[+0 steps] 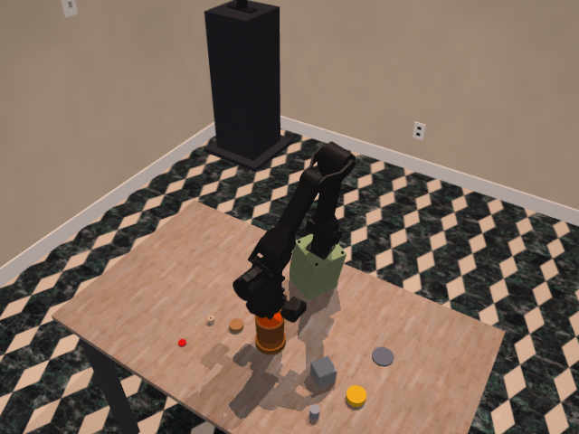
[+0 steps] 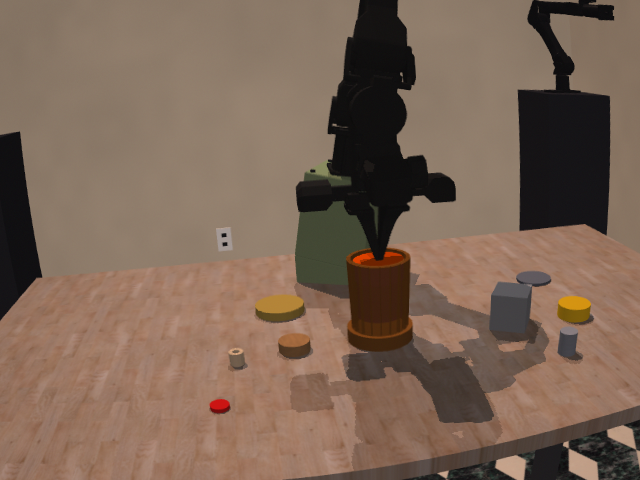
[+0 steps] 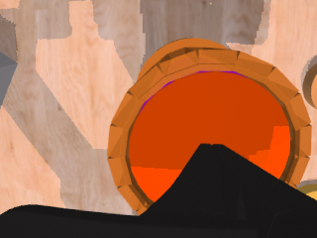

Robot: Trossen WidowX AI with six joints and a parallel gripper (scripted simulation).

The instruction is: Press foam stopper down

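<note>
A brown ribbed jar [image 1: 270, 337] [image 2: 378, 304] [image 3: 133, 122] stands upright near the middle of the wooden table [image 1: 140, 275] [image 2: 129, 320]. An orange foam stopper [image 2: 366, 259] [image 3: 205, 119] [image 1: 276, 320] fills its mouth and sits a little below the rim. My gripper [image 2: 379, 255] [image 3: 209, 154] is shut, points straight down, and its tip rests on the middle of the stopper. Nothing is held between the fingers. In the top view the arm hides most of the stopper.
Left of the jar lie a tan disc [image 2: 294, 345] [image 1: 236, 325], a yellow flat disc [image 2: 279, 307], a small cream ring [image 2: 236, 357] [image 1: 210, 319] and a red button [image 2: 219, 405] [image 1: 182, 343]. To the right stand a grey cube [image 2: 510, 306] [image 1: 323, 372], grey disc [image 2: 533, 277] [image 1: 382, 356], yellow puck [image 2: 573, 308] [image 1: 355, 395] and small grey cylinder [image 2: 567, 341] [image 1: 314, 412]. The green arm base [image 2: 320, 242] [image 1: 313, 273] stands behind.
</note>
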